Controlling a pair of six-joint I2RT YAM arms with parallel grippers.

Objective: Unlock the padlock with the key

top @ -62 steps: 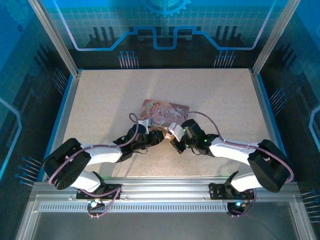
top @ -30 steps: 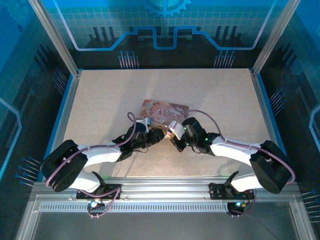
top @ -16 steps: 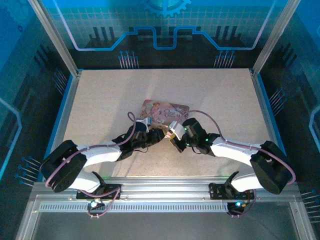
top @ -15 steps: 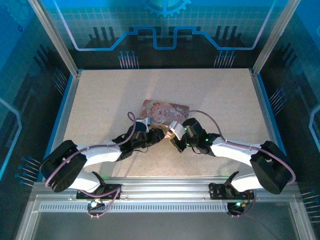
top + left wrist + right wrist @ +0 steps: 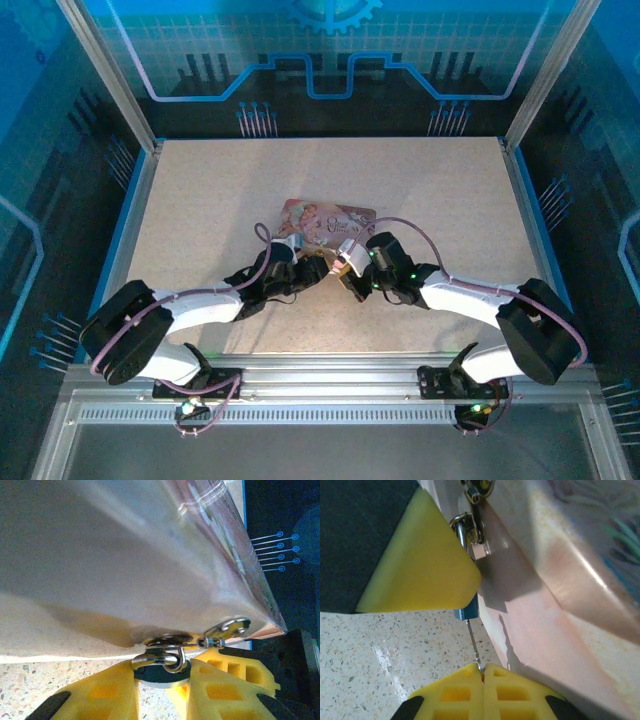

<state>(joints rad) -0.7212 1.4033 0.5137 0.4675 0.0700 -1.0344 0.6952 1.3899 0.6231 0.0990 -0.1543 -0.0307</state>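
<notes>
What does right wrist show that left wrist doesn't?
Right wrist: the key, its thin shaft pinched in the shut right jaws and running up into the blue end of the padlock.
Left wrist: the left jaws part open around the padlock, with its shackle facing the camera.
Both: the padlock, the pink tin right behind it, and the speckled table.
</notes>
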